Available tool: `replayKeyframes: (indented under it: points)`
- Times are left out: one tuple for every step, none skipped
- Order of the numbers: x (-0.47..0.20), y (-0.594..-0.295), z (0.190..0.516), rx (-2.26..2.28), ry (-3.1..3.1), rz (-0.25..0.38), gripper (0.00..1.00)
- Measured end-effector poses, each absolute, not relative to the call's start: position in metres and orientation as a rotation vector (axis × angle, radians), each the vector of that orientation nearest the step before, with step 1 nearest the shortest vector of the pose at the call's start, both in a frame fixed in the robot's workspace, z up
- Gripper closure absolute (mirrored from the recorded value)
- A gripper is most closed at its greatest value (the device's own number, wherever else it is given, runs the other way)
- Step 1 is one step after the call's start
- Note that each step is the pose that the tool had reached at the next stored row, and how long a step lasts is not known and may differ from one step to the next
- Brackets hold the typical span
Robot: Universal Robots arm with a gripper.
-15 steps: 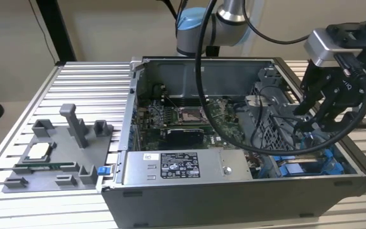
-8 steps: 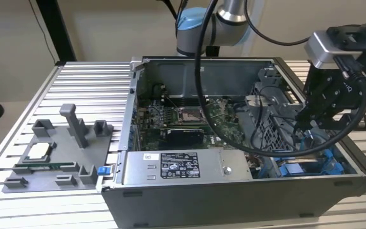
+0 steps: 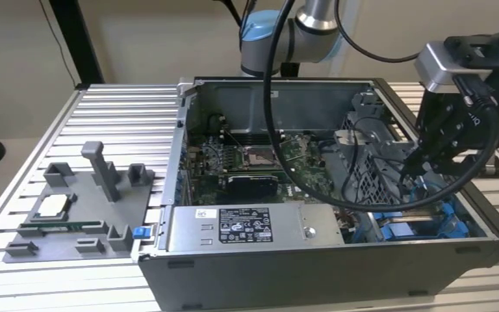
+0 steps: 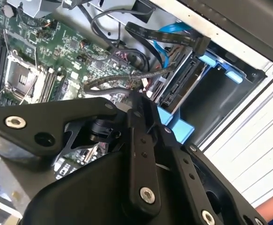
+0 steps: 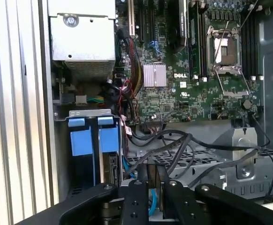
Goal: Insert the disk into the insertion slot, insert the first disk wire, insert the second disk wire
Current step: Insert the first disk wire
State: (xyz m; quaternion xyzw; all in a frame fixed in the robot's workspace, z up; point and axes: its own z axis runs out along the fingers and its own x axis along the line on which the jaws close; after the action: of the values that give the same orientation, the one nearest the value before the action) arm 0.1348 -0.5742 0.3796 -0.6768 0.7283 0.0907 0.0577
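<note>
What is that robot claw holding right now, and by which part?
It cannot be told: the gripper is down among the black wires, and any grip is hidden.

Little print is legible beyond DELL on the motherboard: the power-supply box (image 3: 312, 224) label (image 3: 245, 225) is too small to read, and the smaller motherboard (image 5: 174, 101) markings are unclear.

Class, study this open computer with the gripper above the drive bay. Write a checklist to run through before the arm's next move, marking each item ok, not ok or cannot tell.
1. Is the disk in the slot? Ok, it sits between the blue rails.
2. Is the black connector plugged into the disk? Not ok, it lies apart.
3. Is the blue wire plugged in? Cannot tell, its end is hidden.
4. Is the gripper over the slot? Ok.
5. What does the gripper hold? Cannot tell.
6. Are the loose cables clear of the gripper? Not ok, they loop beside it.
</note>
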Motion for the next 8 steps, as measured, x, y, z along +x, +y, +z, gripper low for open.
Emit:
replayKeyframes:
  points:
    - [0.1348, -0.5742, 0.3793, -2.057, 2.212, 0.265, 1.00]
    - [0.1347, -0.5742, 0.3792, -2.065, 2.216, 0.255, 1.00]
    - [0.1347, -0.5742, 0.3792, -2.075, 2.218, 0.244, 1.00]
    - [0.1347, -0.5742, 0.3791, -2.085, 2.222, 0.231, 1.00]
    - [0.1348, -0.5742, 0.3791, -2.096, 2.229, 0.213, 1.00]
    - [0.1348, -0.5742, 0.3792, -2.109, 2.236, 0.193, 1.00]
    - [0.1348, -0.5742, 0.3791, -2.122, 2.244, 0.172, 1.00]
    - [0.1347, -0.5742, 0.3791, -2.134, 2.251, 0.154, 1.00]
